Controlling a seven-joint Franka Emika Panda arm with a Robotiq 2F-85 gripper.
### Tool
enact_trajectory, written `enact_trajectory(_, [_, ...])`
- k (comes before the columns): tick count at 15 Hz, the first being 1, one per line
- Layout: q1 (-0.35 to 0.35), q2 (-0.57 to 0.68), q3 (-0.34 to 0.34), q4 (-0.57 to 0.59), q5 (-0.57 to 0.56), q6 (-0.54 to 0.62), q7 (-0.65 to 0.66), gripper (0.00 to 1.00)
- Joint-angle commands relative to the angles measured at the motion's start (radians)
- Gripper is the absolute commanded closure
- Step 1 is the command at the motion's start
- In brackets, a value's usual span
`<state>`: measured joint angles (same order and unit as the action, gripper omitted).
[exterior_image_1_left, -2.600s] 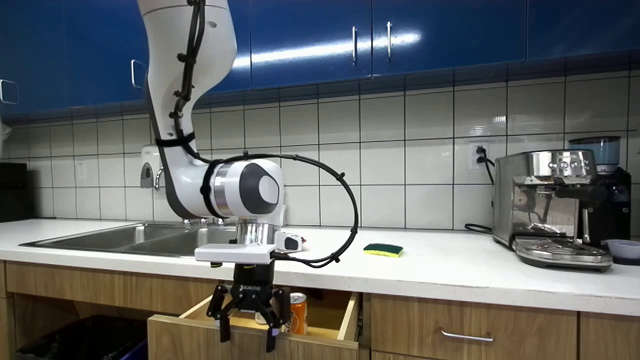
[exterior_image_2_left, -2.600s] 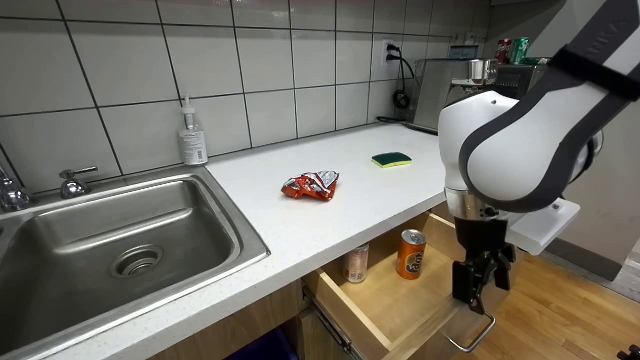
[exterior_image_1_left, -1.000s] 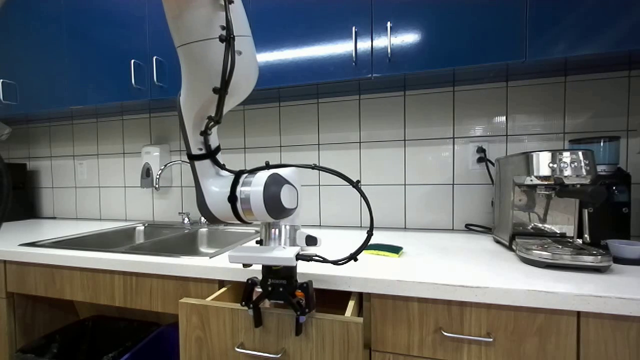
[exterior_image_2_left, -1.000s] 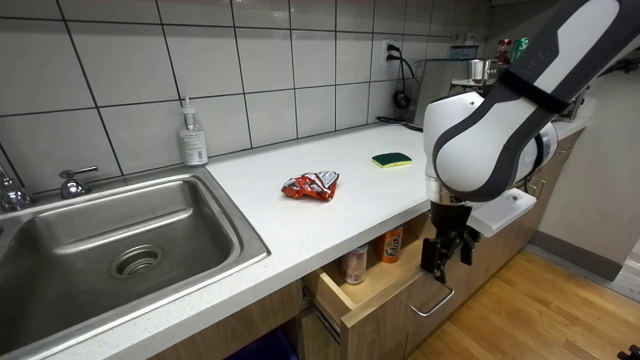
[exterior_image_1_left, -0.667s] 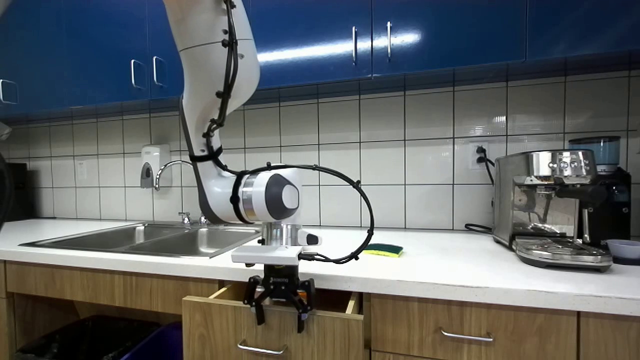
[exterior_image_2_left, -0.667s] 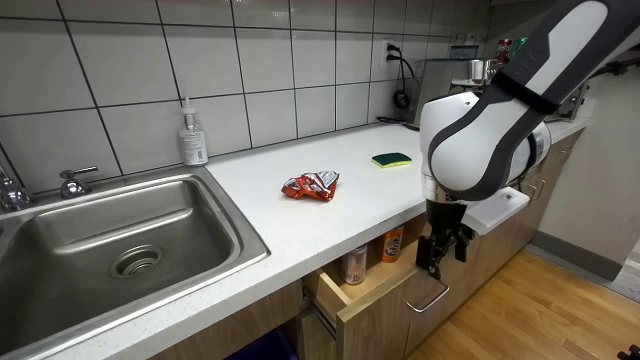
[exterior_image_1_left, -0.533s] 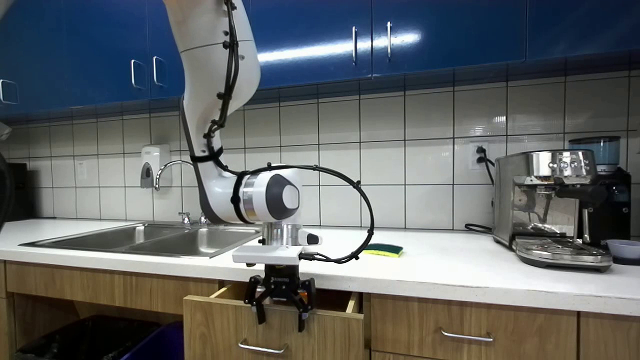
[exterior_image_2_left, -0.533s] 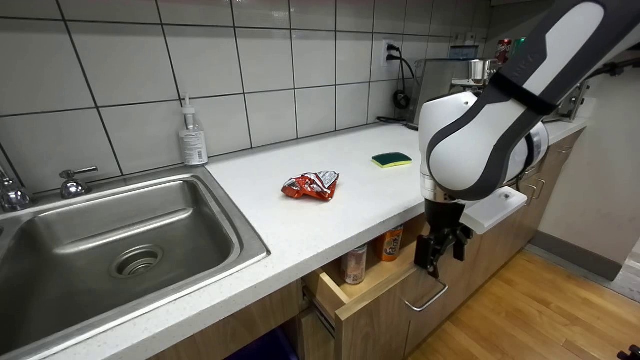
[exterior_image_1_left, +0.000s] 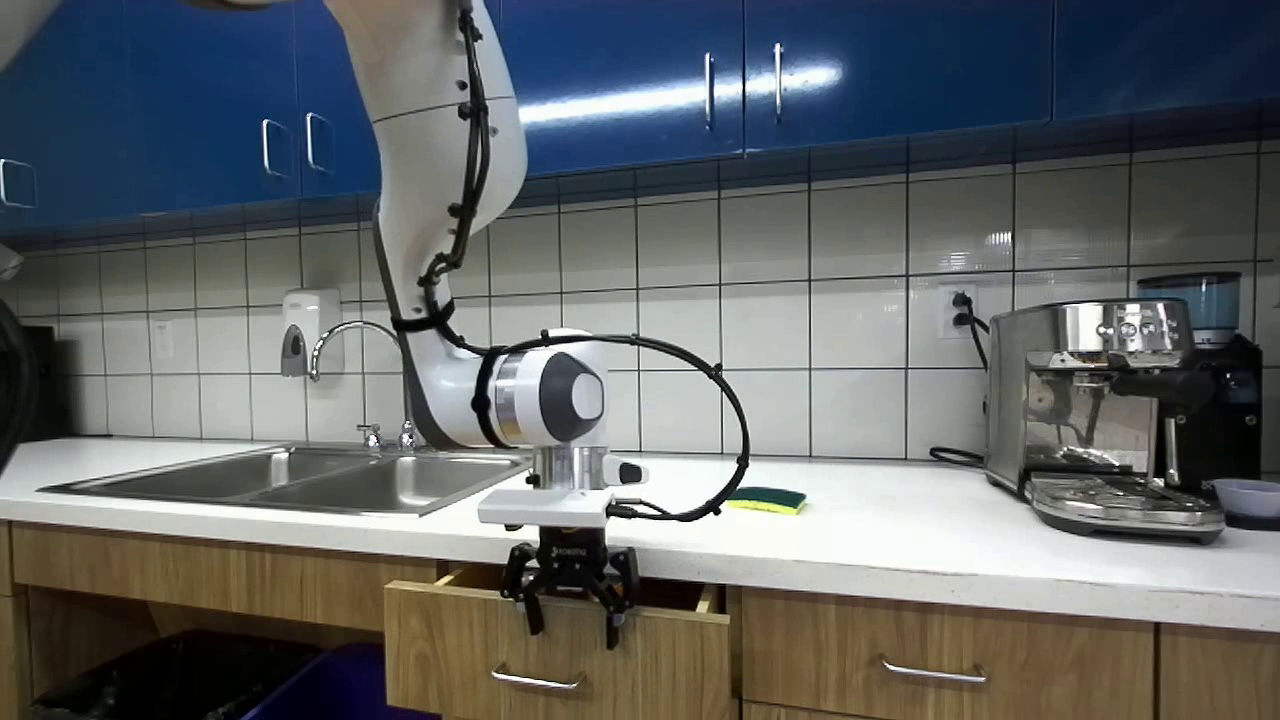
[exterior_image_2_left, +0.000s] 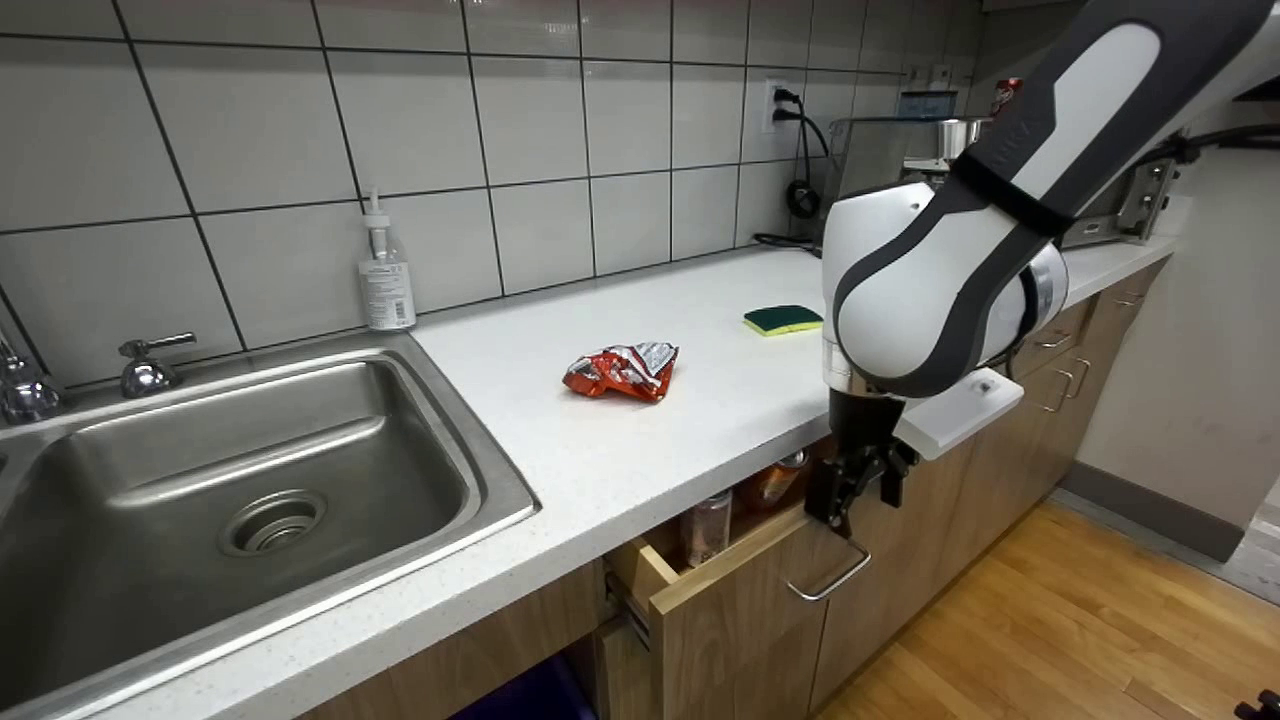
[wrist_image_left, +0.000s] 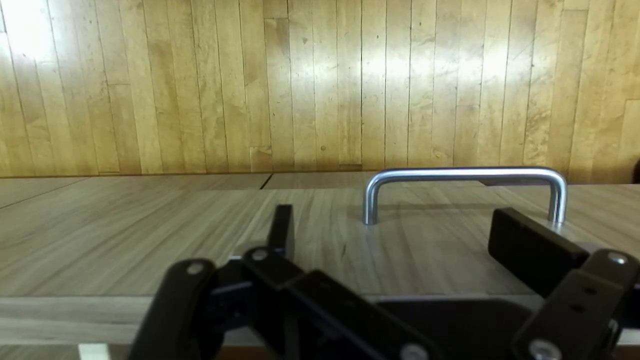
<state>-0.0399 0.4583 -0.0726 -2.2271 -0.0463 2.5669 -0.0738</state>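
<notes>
Shown left to right in an exterior view, a steel sink (exterior_image_2_left: 500, 495) is let into the white counter (exterior_image_2_left: 560, 470); a pump bottle (exterior_image_2_left: 388, 290) stands at its rear corner, presumably to serve the basin. A crumpled wrapper (exterior_image_2_left: 622, 372) lies loose on the counter. Below, a pale can (exterior_image_2_left: 707, 525) stands inside the wooden drawer (exterior_image_2_left: 740, 630), which juts partway from beneath the counter, probably borne by side slides; an orange can (exterior_image_2_left: 778, 482) near it appears tilted. The sponge (exterior_image_2_left: 783, 320) rests steadily on its broad face. The handle (wrist_image_left: 465, 173) sits on the drawer's outer face, below the gripper (exterior_image_1_left: 574, 637), whose fingers are spread wide, grasping nothing, and hang before the drawer's upper edge; contact there looks likely but cannot be confirmed.
</notes>
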Motion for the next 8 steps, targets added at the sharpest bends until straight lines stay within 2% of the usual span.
enact_trajectory(1, [-0.007, 0.074, 0.011, 0.101, -0.002, 0.047, 0.01, 0.0])
enact_trajectory(8, [-0.004, 0.124, 0.011, 0.183, -0.002, 0.065, 0.016, 0.0])
